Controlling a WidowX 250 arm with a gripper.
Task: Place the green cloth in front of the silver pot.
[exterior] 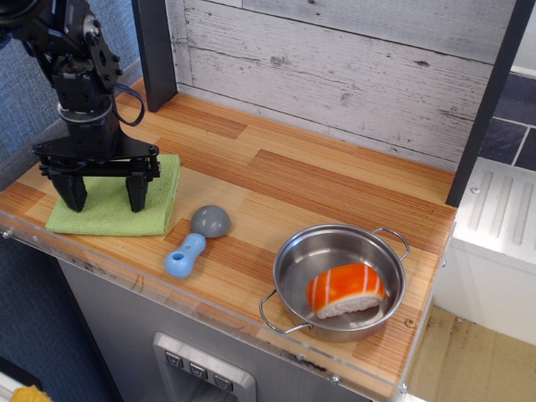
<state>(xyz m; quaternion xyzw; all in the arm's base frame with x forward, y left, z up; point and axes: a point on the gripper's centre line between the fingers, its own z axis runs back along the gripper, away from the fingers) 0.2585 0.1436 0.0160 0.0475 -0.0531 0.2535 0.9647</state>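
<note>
green cloth (113, 199) flat under spread jaws (105, 191), tips at its surface, nothing grasped

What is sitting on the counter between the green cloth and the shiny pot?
A small blue-and-grey scoop toy lies between the green cloth and the silver pot; the rest is bare wooden counter, seen in the only view.

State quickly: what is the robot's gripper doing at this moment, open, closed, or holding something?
Gripper: open, fingers spread wide above the light green square folded cloth, holding nothing.
</note>
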